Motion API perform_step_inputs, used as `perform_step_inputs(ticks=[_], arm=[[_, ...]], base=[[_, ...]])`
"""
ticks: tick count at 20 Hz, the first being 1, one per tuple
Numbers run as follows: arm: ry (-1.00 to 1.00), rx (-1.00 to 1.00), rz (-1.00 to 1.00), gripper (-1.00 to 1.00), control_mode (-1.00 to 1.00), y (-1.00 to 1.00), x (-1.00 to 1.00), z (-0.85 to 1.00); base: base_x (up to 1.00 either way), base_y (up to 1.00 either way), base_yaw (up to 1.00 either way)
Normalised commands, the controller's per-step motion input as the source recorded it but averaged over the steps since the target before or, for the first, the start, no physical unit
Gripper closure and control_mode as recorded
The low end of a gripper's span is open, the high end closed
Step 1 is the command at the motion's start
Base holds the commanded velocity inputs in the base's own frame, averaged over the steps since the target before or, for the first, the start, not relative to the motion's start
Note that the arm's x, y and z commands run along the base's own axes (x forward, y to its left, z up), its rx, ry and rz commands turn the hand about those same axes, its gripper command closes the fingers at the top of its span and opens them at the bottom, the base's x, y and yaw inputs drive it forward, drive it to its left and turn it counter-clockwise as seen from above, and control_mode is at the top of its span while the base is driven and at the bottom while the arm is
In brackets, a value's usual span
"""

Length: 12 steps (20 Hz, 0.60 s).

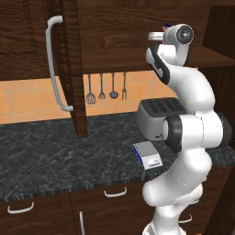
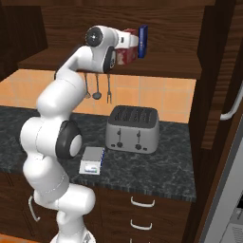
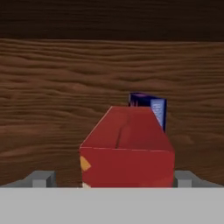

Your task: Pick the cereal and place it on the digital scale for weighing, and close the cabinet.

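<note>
The cereal (image 3: 127, 144) is a small red box standing on the shelf inside the open cabinet (image 2: 156, 66). My gripper (image 3: 113, 178) is open, with one fingertip (image 3: 41, 178) to the left of the box and the other (image 3: 186, 178) close at its right side, neither closed on it. From the right base view, the hand reaches up to the cereal (image 2: 127, 47) on the shelf. The digital scale (image 1: 148, 156) lies flat on the dark counter below, in front of the toaster, and is also seen from the right (image 2: 91, 160). One cabinet door (image 1: 69, 69) hangs open at left.
A slim blue box (image 3: 153, 107) stands right behind the cereal, also seen beside it (image 2: 143, 41). A grey toaster (image 2: 133, 128) sits on the counter behind the scale. Utensils (image 1: 102, 87) hang on the tiled wall. The right cabinet door (image 2: 223, 95) swings open at right.
</note>
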Motion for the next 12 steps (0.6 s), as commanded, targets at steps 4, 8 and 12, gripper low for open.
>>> perform_step_inputs(ticks=[4, 8, 12], arm=[[0.0, 0.0, 0.0, 1.0, -1.0, -0.08, 0.34, 0.0], [0.0, 0.0, 0.0, 1.0, -1.0, -0.07, 0.24, 0.0], [0.0, 0.0, 0.0, 1.0, -1.0, -0.07, 0.03, 0.0]], base=[[0.0, 0.0, 0.0], [0.0, 0.0, 0.0], [0.0, 0.0, 0.0]])
